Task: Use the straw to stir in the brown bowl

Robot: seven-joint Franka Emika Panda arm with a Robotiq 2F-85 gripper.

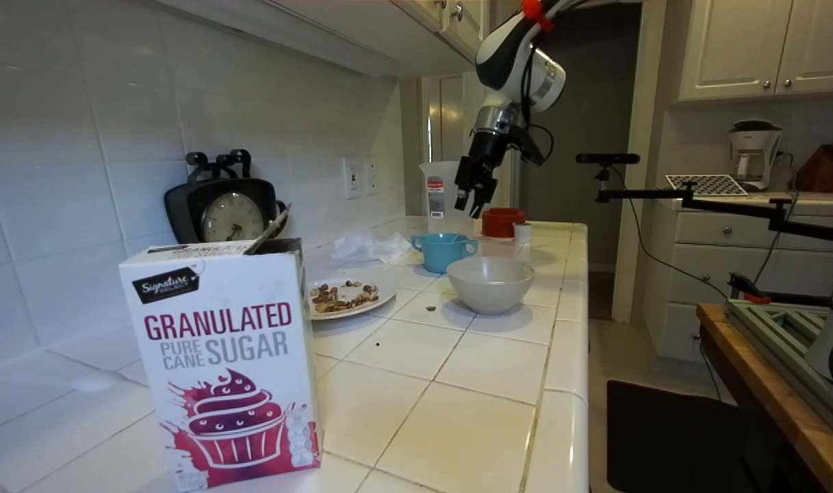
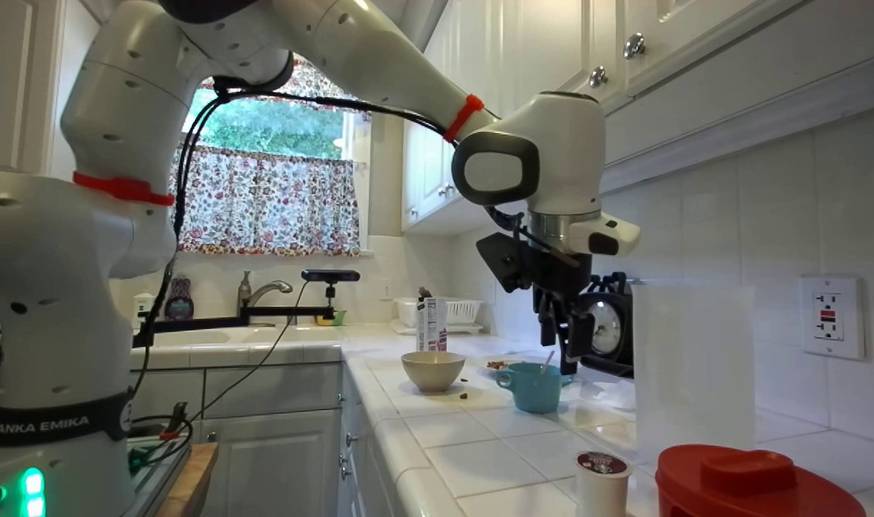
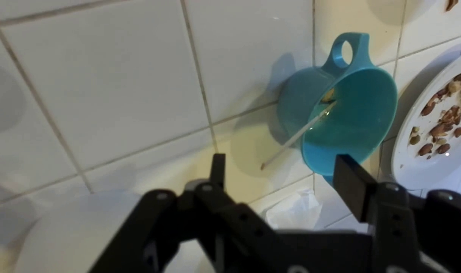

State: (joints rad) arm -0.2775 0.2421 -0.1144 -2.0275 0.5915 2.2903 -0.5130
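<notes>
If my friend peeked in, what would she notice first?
Probably the big robot arm, reaching over the counter with its black gripper open. Next, maybe the sugar box with the cupcake picture, standing at the front in an exterior view. Then the bright blue cup beside the plate, a straw leaning out of it.
</notes>
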